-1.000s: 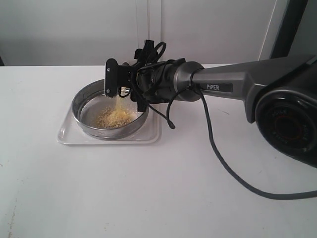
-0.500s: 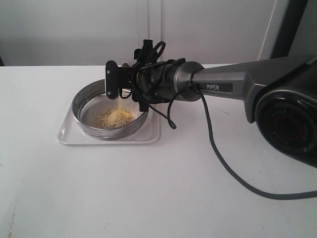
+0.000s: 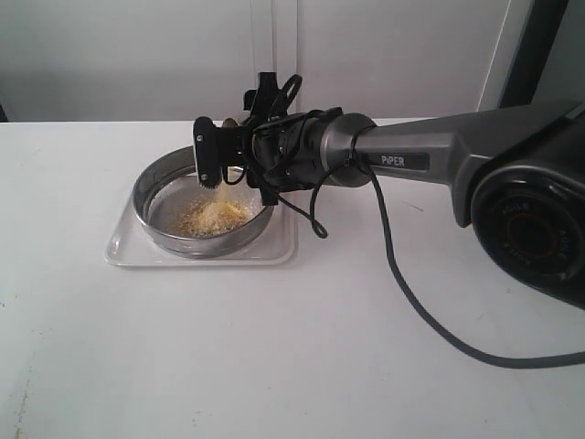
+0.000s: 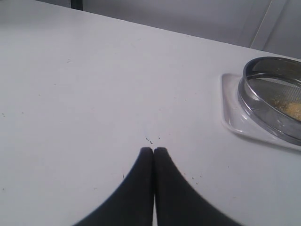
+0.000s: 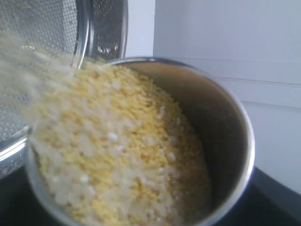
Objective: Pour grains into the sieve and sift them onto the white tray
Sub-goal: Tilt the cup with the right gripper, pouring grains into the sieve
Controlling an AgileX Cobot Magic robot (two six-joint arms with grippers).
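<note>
The right gripper (image 3: 208,166) clasps a small rounded steel cup (image 5: 233,141) between widely set jaws. It holds the cup tipped over the wide, shallow round steel sieve (image 3: 154,187), which sits inside the flat rectangular white tray (image 3: 123,247) on the white table (image 3: 274,347). The cup carries a good load of fine golden-yellow and paler off-white grains (image 5: 122,155), and they blur across its lip toward the mesh. A heap (image 3: 218,216) already lies in the sieve, toward the arm's side of it. The left gripper (image 4: 154,151) is pinched closed on nothing, low over bare table and well apart from the tray.

The main risk is probably the pour itself. In the right wrist view the cup's lip looks close to the sieve's steel wall, so a small drift outward could send grains against the rim. They would then bounce unsifted onto the tray, or past its low edge onto the table. A sharper tilt could release the whole load at once — loose granules tend to slide as a mass — and splash over the shallow wall. The smooth, rounded cup may also turn in the jaws as its weight shifts. The off-centre heap could make the sieve tip when it is shaken.
</note>
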